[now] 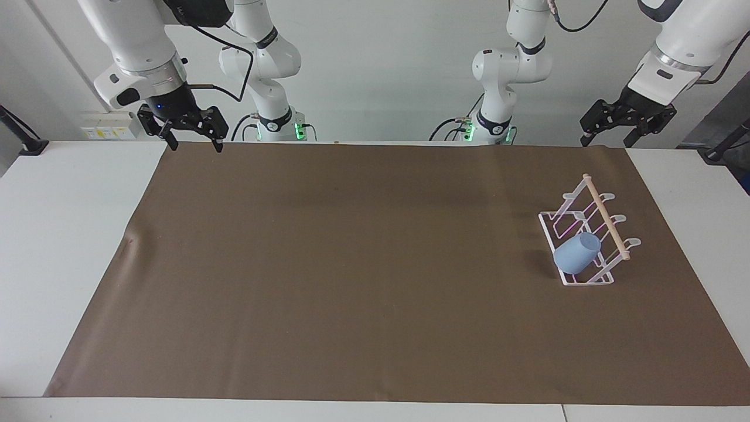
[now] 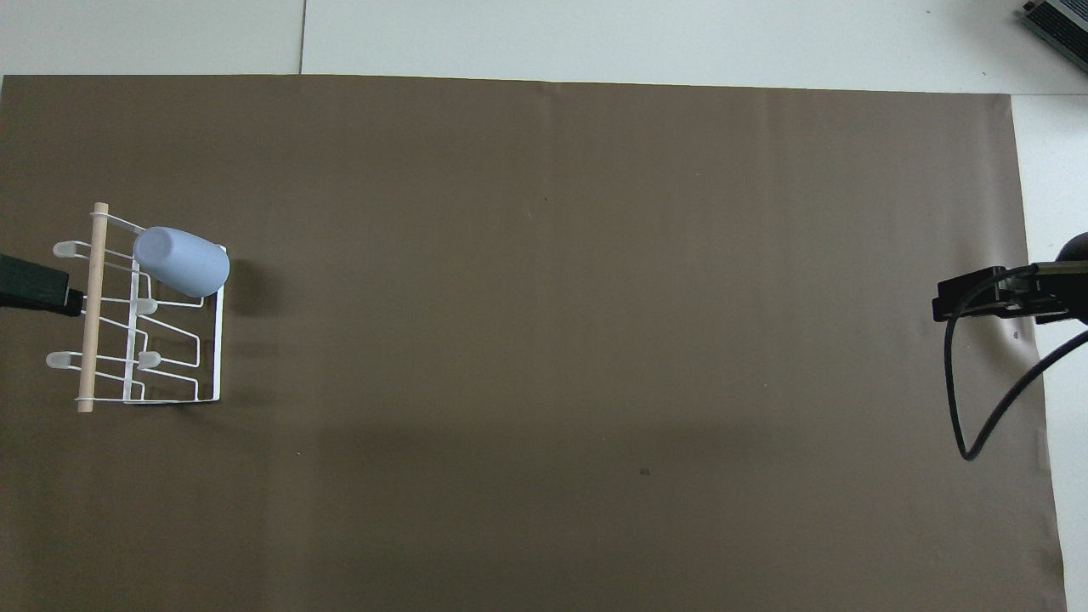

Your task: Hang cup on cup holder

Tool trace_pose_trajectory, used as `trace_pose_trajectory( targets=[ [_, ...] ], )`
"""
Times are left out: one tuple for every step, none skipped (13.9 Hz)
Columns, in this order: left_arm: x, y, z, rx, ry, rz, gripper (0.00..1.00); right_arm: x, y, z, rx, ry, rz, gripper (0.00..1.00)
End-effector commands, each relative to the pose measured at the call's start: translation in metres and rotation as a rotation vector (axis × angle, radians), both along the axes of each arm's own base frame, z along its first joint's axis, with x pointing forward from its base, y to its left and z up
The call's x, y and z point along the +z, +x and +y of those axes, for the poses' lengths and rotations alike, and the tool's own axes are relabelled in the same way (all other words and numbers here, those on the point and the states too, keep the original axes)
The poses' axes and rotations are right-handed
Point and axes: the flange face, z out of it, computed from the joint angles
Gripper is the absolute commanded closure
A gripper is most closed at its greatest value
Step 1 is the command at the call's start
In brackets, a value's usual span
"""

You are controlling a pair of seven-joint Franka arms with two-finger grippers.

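Observation:
The light-blue cup (image 1: 577,253) rests tilted on the slanted prongs of the white wire cup holder (image 1: 606,218), at the holder's end farthest from the robots. The holder stands on the brown mat near the left arm's end of the table. In the overhead view the cup (image 2: 181,262) sits beside the holder's wooden dowel (image 2: 92,340). My left gripper (image 1: 607,142) is open and empty, raised above the mat's edge nearest the robots, apart from the holder; only part of its body shows in the overhead view (image 2: 34,286). My right gripper (image 1: 196,146) is open and empty, waiting over the mat's edge at the right arm's end.
The brown mat (image 1: 351,264) covers most of the white table (image 1: 64,234). A black cable (image 2: 960,399) loops down from the right gripper (image 2: 977,294) in the overhead view. Nothing else stands on the mat.

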Motion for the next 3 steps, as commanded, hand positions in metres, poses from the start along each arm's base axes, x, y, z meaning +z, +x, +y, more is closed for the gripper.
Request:
trace_pose_trajectory(
  targets=[
    [0.0060, 0.0046, -0.0062, 0.005, 0.025, 0.008, 0.00, -0.0006, -0.0068, 0.0017, -0.006, 0.011, 0.000, 0.00],
    [0.0057, 0.0051, -0.0070, 0.004, 0.025, 0.005, 0.00, -0.0007, -0.0069, 0.0017, -0.006, 0.010, 0.001, 0.00],
    [0.0067, 0.0049, -0.0070, 0.004, 0.025, 0.001, 0.00, -0.0007, -0.0069, 0.0017, -0.006, 0.010, 0.001, 0.00]
  ],
)
